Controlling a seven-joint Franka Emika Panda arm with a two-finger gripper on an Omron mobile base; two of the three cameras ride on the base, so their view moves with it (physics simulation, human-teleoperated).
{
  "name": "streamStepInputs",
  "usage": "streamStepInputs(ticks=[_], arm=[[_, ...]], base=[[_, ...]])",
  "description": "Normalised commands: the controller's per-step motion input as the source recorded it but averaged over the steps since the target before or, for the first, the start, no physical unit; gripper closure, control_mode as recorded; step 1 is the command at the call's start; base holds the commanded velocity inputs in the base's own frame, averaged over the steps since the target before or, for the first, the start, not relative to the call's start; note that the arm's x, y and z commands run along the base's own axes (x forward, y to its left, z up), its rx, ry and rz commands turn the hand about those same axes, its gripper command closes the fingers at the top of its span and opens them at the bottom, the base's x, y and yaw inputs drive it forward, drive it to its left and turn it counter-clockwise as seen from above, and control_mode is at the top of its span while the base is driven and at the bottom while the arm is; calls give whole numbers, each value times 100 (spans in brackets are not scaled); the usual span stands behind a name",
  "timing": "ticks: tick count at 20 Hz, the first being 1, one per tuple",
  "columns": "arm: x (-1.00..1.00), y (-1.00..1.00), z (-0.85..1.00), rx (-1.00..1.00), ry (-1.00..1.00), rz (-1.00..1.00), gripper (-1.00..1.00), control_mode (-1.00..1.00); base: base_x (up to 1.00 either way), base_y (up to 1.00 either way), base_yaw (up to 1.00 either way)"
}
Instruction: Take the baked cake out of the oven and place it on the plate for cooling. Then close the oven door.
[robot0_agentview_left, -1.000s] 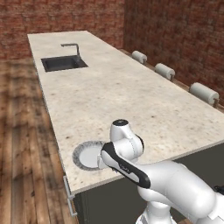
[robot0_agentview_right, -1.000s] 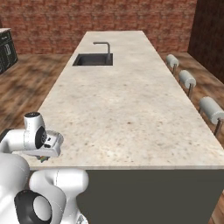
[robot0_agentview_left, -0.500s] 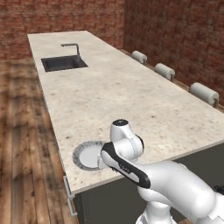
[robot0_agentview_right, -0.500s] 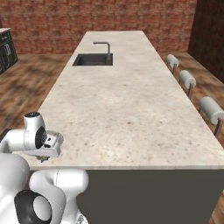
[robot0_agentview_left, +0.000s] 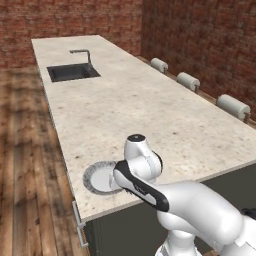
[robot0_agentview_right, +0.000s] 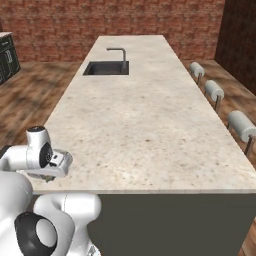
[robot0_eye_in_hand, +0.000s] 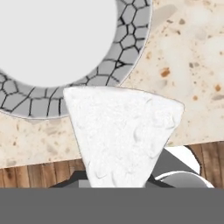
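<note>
The baked cake (robot0_eye_in_hand: 124, 131) looks like a pale white wedge in the hand view. It hangs just over the near rim of the plate (robot0_eye_in_hand: 127, 48), which has a grey crackled border and a white centre. My gripper (robot0_agentview_right: 52, 172) is shut on the cake, and the cake hides its fingertips. In the left base view the plate (robot0_agentview_left: 92, 177) lies at the near left corner of the island counter (robot0_agentview_left: 150, 110), partly under my hand. The oven and the oven door are out of view.
A dark sink (robot0_agentview_left: 72, 72) with a faucet sits at the counter's far end. Three stools (robot0_agentview_right: 215, 90) line the right side. A brick wall runs behind, and a dark cabinet unit (robot0_agentview_right: 6, 62) stands far left. Wooden floor lies left of the counter.
</note>
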Motion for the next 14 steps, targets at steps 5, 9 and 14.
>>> streamStepInputs(ticks=[5, 9, 14], arm=[[29, 25, 22, -1, 0, 0, 100, -100], [46, 12, 4, -5, 3, 0, 100, -100], [42, 12, 0, -8, 2, 0, 100, -100]], base=[[0, 0, 0], [0, 0, 0], [0, 0, 0]])
